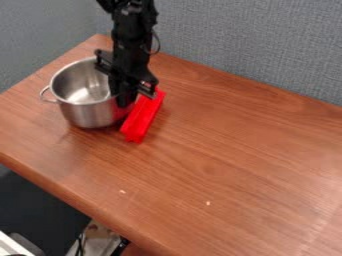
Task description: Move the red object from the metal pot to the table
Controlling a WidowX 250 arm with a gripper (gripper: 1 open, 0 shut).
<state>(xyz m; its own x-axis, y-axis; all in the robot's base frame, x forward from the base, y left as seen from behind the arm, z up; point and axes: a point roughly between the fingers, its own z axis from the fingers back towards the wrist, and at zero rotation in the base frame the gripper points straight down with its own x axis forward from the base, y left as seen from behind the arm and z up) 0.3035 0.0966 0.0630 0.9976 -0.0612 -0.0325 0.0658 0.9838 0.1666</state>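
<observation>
Grey, felt-like wall panelling closes off the far side of the scene, and in front of it a glossy reddish-brown tabletop (227,150) with visible grain fills most of the view. At its far left sits the metal pot (83,95), a small shiny steel vessel with straight sides and a little handle showing on its left; its inside looks empty.

Just to the right of the pot, the red object (140,117) lies on the wood, a long flat-sided bar angled from near-left to far-right. It is outside the pot, right beside its wall, though whether the two touch is too fine to tell.

A black arm comes down from the top of the view, and its claw (131,95) points straight down at the pot's right-hand rim, beside the far end of the bar, with the jaws drawn together. Whether they pinch the pot's rim or merely stand just above it cannot be made out at this size.

Judging by its look, the bar is rigid moulded plastic: light, stiff, not fragile, but smooth enough to slip. Its flat long faces offer the best hold, taken across the narrow width near the middle so it does not tip or swing.
</observation>
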